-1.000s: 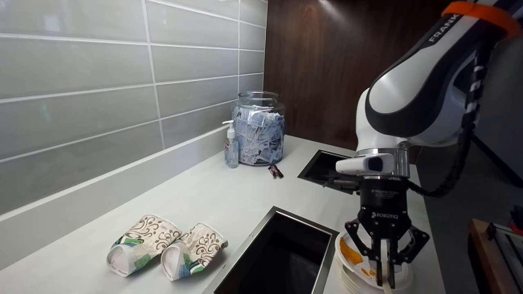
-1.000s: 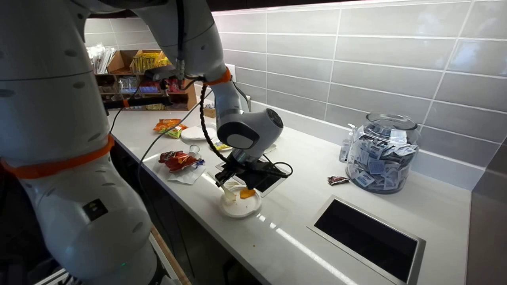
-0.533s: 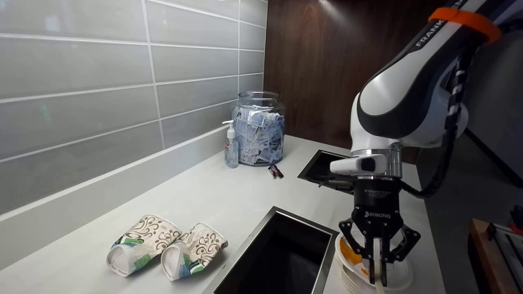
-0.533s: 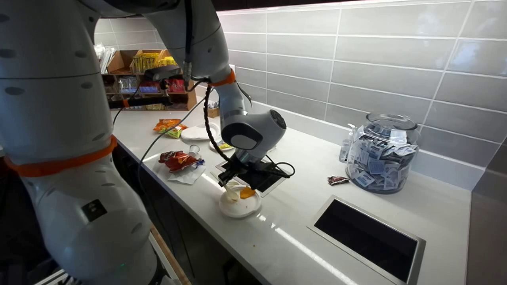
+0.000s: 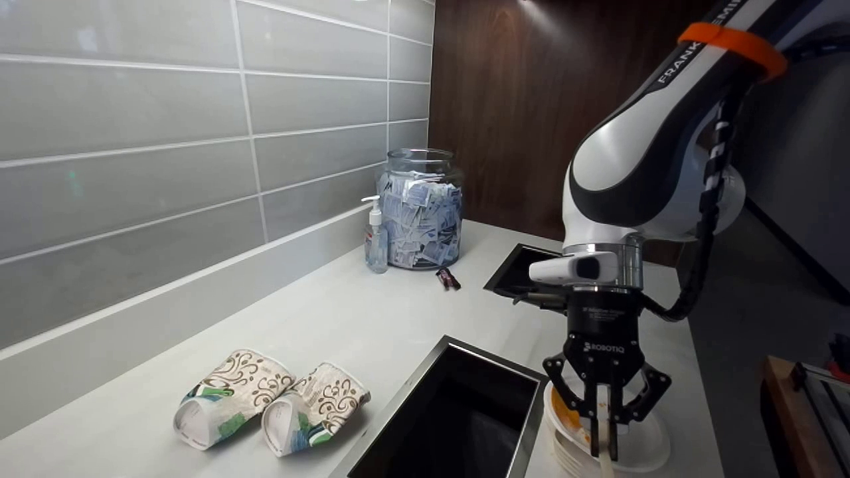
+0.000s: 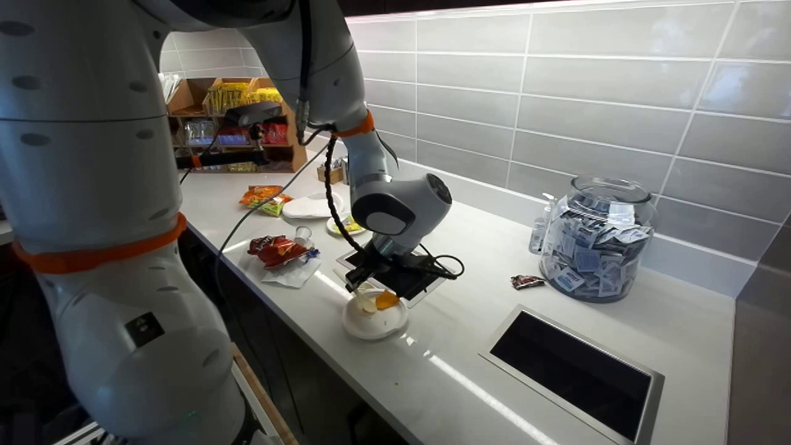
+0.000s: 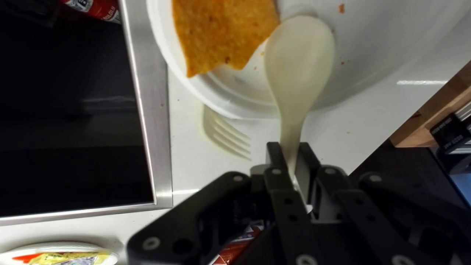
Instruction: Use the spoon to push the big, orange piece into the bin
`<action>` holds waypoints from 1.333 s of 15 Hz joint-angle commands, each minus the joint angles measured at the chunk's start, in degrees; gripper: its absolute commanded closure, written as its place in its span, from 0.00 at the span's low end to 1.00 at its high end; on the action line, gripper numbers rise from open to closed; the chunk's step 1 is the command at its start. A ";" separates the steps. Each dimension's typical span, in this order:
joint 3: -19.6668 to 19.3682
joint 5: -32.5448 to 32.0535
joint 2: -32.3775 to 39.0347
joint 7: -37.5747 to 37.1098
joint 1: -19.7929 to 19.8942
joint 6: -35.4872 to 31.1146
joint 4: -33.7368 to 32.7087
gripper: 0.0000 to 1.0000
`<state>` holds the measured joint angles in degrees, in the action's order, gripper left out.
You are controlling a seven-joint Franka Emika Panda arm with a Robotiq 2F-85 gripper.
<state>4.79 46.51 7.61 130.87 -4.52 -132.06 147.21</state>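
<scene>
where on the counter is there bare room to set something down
Bare counter lies between the paper cups, the bin and the pump bottle; another patch runs between the plate and the other black opening. It is crowded by the plate, where fork, spoon and gripper sit close, and around the red snack bag.

Wrist view: plate (image 7: 375,44) right of bin (image 7: 154,110); tortilla chip (image 7: 224,33) on plate; spoon (image 7: 294,95) with bowl just right of chip (touching or not, cannot tell), handle between fingers of gripper (image 7: 290,147). Fork (image 7: 226,134) beside plate. In an exterior view, paper cups (image 5: 232,398) on tabletop (image 5: 345,318) left of bin; behind, jar (image 5: 425,219), pump bottle (image 5: 376,245) at its left.
</scene>
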 commanded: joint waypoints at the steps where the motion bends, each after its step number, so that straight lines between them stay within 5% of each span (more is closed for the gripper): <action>1: 0.31 -0.98 1.58 1.23 1.13 1.54 -1.57 0.97; 20: 0.64 -5.09 1.73 0.32 0.96 0.70 -3.59 0.97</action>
<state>4.83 43.01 8.64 131.05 -4.39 -132.06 144.58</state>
